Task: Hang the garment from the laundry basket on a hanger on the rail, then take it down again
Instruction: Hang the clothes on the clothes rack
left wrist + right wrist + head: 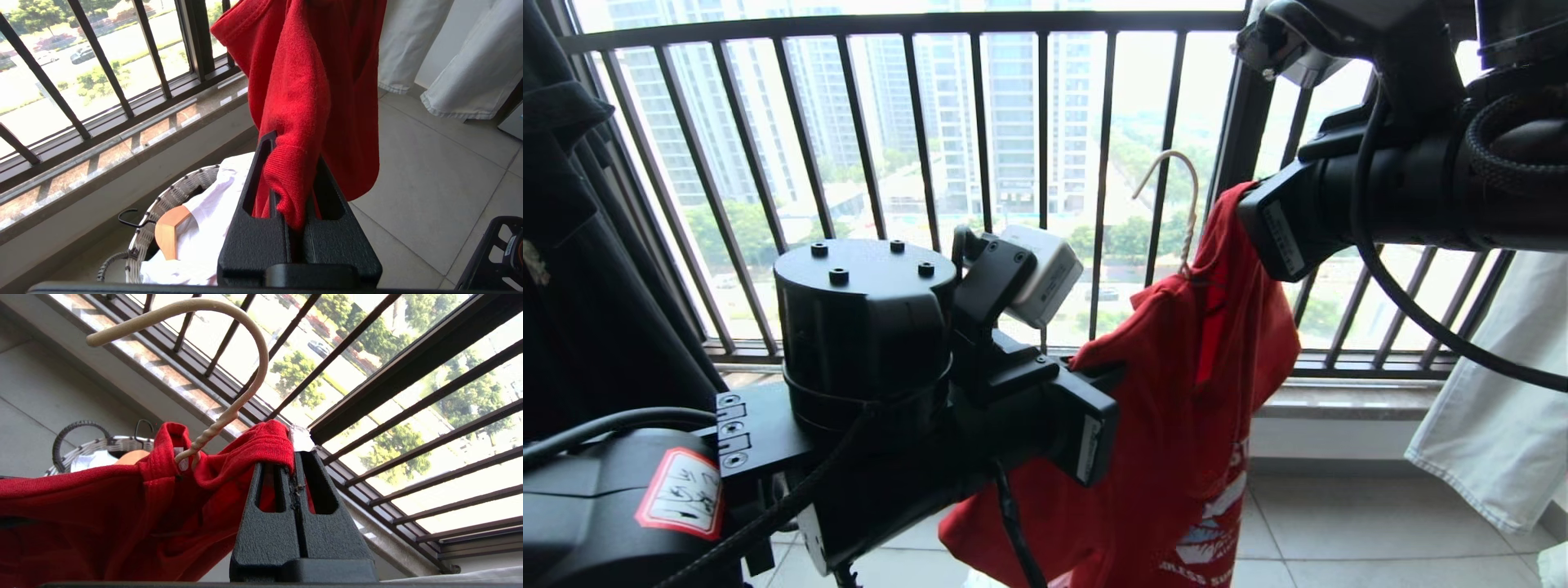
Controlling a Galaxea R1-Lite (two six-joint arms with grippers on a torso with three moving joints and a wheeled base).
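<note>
The red garment (1192, 392) hangs in the air in front of the window railing, stretched between both grippers. The off-white wire hanger (1180, 196) is inside it, and its hook (245, 343) sticks up out of the collar, free of any support. My left gripper (1107, 377) is shut on a bunched fold of the garment (306, 81) at its lower left side. My right gripper (294, 455) is shut on the garment's (102, 518) ribbed edge near the collar, higher and to the right. The laundry basket (179, 188) stands on the floor below. The rail is out of view.
A white shirt (208, 204) and a wooden hanger (169, 232) lie in the basket. The dark barred railing (980, 122) and a stone sill run just behind the garment. A black T-shirt (580, 286) hangs at far left and white cloth (1494, 408) at right, over a tiled floor.
</note>
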